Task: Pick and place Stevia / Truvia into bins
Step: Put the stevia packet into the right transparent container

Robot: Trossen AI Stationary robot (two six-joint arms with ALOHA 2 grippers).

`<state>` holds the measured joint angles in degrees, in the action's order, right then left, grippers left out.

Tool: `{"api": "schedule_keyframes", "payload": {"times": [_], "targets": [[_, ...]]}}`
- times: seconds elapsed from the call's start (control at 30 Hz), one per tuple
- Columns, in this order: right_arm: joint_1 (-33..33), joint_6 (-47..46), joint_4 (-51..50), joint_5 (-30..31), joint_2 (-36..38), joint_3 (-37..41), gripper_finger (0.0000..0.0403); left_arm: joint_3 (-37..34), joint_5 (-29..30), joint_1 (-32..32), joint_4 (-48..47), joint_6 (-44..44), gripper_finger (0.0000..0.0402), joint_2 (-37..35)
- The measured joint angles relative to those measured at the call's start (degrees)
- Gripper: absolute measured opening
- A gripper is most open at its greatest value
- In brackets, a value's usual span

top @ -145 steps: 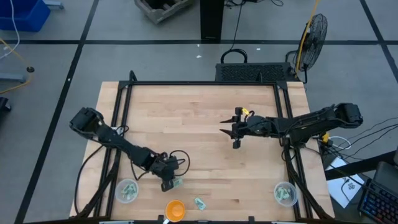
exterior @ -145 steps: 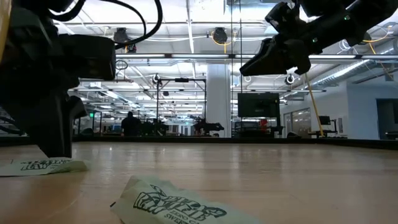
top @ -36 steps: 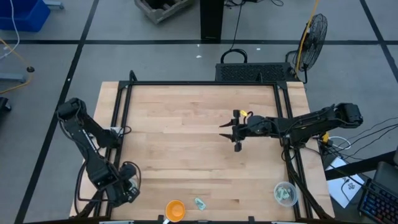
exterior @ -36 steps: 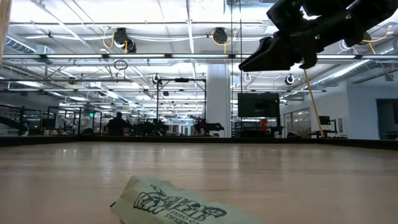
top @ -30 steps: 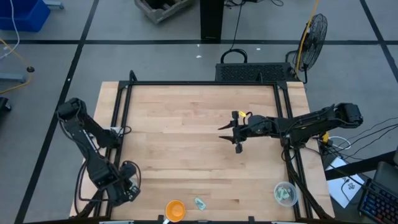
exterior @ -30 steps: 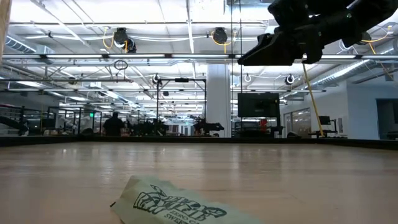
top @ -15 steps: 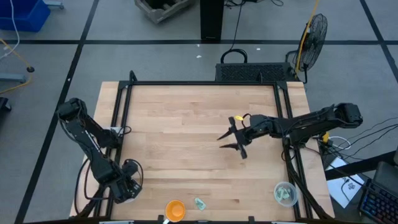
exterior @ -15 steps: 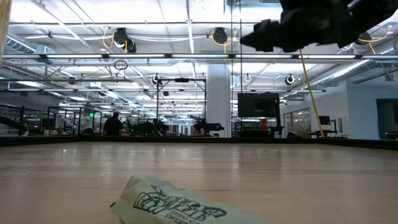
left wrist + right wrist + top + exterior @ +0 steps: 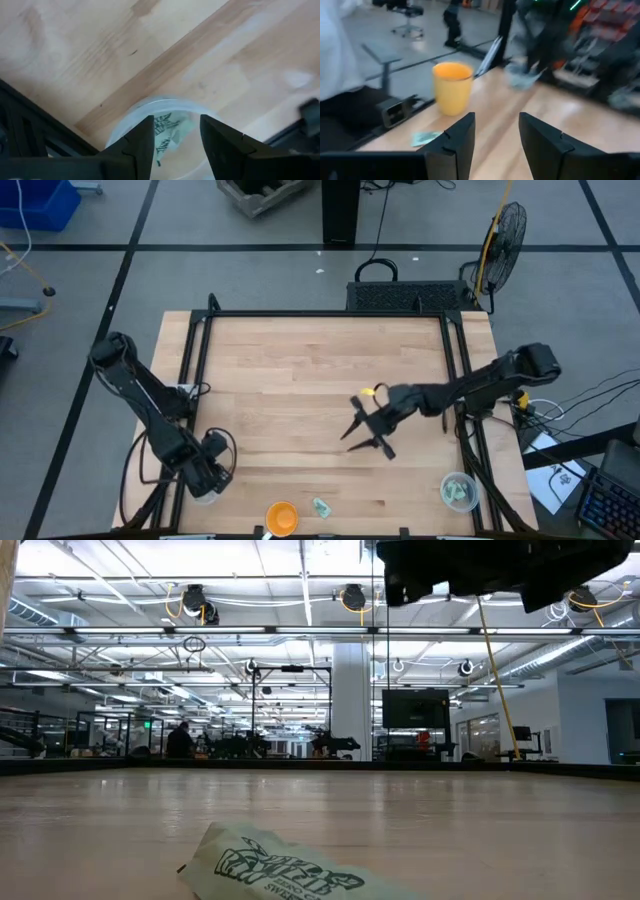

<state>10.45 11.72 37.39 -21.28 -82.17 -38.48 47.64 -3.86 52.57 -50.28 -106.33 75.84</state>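
- Wooden counter carried both arms, 2 clear bins, an orange bowl and 1 loose Stevia sachet.
- Left claw hung at near-left corner of counter, right over left bin; fingers parted, nothing between them, released.
- Seen thru left wrist cam: green-white sachet in bin lay inside the cup, showing in the gap between the two fingers, clear rim curving around it.
- Left bin mostly hidden under the claw in high view.
- Right claw sat over mid counter, near side of centre, above the wood, well apart from any sachet; fingers part open, holding nothing.
- Right wrist cam: fingers apart, orange bowl ahead w/ loose sachet on the wood near it, beyond the fingertips.
- Loose Stevia sachet lay flat at near edge of counter, just beside orange bowl on its right, not touching as far as could be told.
- Low view: same sachet in foreground, printed side up, slightly crumpled; dark bulk of right arm across top.
- Right bin stood at near-right corner, green sachets inside, well apart from right claw.
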Motion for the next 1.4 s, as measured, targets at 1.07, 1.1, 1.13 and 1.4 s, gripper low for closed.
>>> {"api": "schedule_keyframes", "payload": {"times": [1.07, 1.1, 1.13, 1.4], "targets": [[13.07, -12.84, 3.76, 12.07, -23.75, -12.99, 0.0144, 2.29, 45.89, -8.43, 29.43, 62.12, 0.0163, -11.73], [12.91, -12.48, 3.96, 12.61, -24.03, -13.04, 0.0144, 2.29, 45.9, -8.8, 29.4, 62.85, 0.0163, -11.73], [12.63, -12.3, 3.95, 12.43, -24.44, -13.34, 0.0144, 2.29, 45.9, -9.2, 29.44, 63.53, 0.0163, -11.73], [13.28, -10.78, -6.4, 9.28, -30.21, -23.31, 0.0144, 2.29, 45.9, -13.84, 29.51, 66.7, 0.0163, -11.73]]}}
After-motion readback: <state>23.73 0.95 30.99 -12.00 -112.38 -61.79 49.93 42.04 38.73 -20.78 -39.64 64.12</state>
